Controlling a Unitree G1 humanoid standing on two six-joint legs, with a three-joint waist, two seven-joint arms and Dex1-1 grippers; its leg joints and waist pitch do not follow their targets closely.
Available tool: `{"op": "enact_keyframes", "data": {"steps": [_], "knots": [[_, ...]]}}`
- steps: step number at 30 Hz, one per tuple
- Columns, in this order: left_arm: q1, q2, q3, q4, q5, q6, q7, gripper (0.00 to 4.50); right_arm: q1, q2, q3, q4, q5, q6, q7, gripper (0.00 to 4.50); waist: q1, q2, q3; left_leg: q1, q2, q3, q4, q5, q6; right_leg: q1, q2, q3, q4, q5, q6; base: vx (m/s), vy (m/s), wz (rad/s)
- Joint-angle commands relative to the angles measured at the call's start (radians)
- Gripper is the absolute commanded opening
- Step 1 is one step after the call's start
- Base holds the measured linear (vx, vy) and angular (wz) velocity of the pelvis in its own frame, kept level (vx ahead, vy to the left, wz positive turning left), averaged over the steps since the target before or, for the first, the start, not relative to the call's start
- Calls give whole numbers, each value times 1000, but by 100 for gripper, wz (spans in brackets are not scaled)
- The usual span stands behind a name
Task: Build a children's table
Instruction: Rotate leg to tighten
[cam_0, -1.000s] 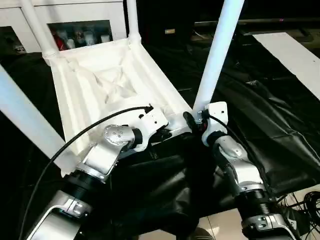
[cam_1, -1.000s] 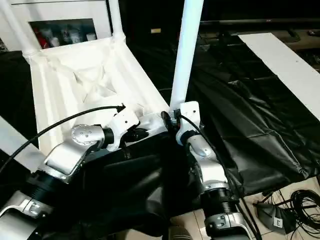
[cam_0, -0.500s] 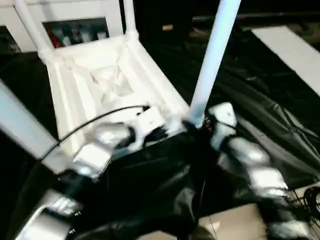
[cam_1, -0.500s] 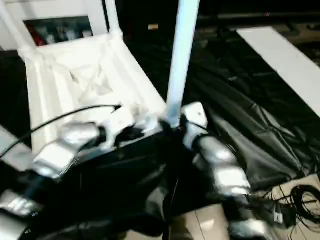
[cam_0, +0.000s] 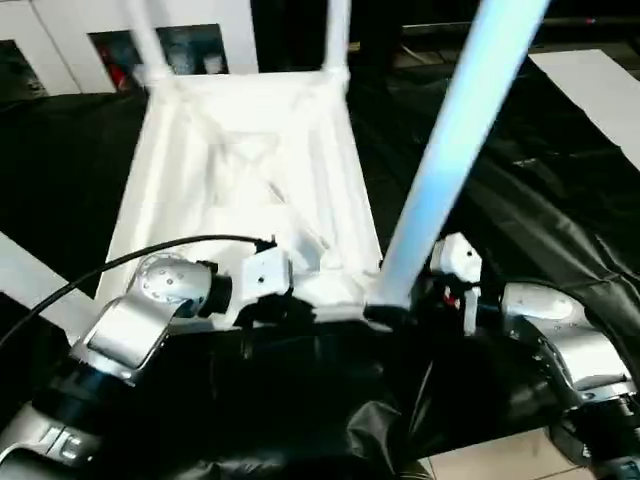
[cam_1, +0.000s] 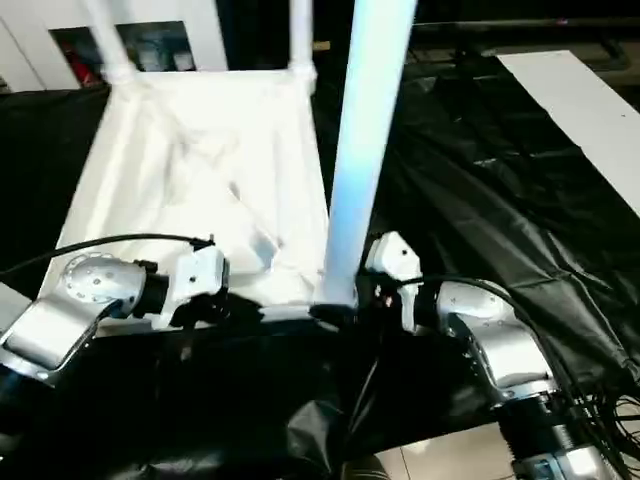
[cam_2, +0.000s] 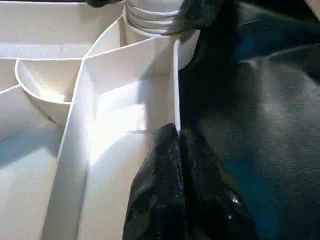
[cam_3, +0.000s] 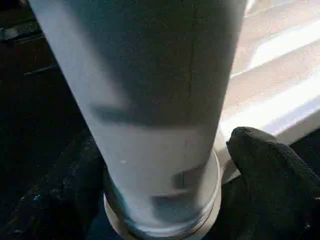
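1. The children's table (cam_0: 250, 170) lay upside down on black sheeting (cam_0: 560, 200), legs seated at 11, 12 and 4 o'clock.
2. The left end effector (cam_2: 179, 165) was pinched shut on the table's rim; the right end effector (cam_3: 160, 200) stood wide around the near leg (cam_1: 365, 150).
3. Likely left: checking that leg, then turning the table upright.

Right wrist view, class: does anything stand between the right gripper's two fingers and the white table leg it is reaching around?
Nothing visible does. The leg stands directly between the two black fingers of the right gripper, one finger on each side, just above where the leg meets the tabletop.
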Motion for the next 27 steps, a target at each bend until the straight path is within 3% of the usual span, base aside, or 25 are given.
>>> {"op": "enact_keyframes", "data": {"steps": [1,4,8,12,15,17,20,23,26,27], "knots": [[33,11,-64,9,13,22,-42,0,-7,-12,10,5,-9,-9,23,402,-2,-6,-65,17,34,-4,-47,-80,112,55,-59,32,-35,-20,-294,0,0,0],[34,8,-55,15,12,21,-40,0,-21,-5,13,23,-16,-7,19,376,-4,-10,-64,18,32,-5,-47,-122,78,53,-61,36,-42,-115,-274,0,0,0],[33,6,-54,22,15,13,-39,0,-24,-15,22,26,-19,-12,26,336,-4,-12,-67,17,30,-5,-45,-135,61,50,-60,38,-43,-154,-252,0,0,0],[35,7,-53,27,19,12,-37,0,-30,-16,29,43,-25,-21,34,302,-3,-13,-74,15,28,-5,-40,-107,70,53,-58,37,-37,-111,-254,0,0,0],[36,8,-53,29,20,13,-35,0,-36,-11,27,60,-30,-29,39,280,-2,-4,-81,15,27,-6,-37,-86,78,56,-57,35,-29,-51,-274,0,0,0],[35,6,-54,36,21,12,-33,0,-39,-4,23,74,-35,-35,33,271,-3,-10,-83,14,26,-5,-35,-85,81,58,-56,35,-29,-40,-277,0,0,0],[24,-19,-52,76,35,20,1,0,-39,32,2,108,-44,-49,-40,267,-2,-7,-85,15,26,-6,-34,-86,83,57,-56,35,-29,-41,-281,0,0,0],[17,-36,-47,97,42,28,28,0,-42,53,-9,130,-55,-49,-92,265,-5,-10,-81,16,26,-7,-38,-146,49,54,-56,34,-41,-145,-266,0,0,0],[-2,-83,-36,146,58,49,100,0,-46,110,-32,172,-67,-49,-205,264,-7,-4,-78,21,25,-10,-42,-217,8,49,-58,34,-53,-280,-230,0,0,0],[-13,-107,-28,169,63,57,137,0,-46,140,-40,189,-73,-55,-259,264,-8,-9,-76,22,23,-12,-45,-252,-7,47,-59,34,-61,-361,-197,0,0,0]]}}
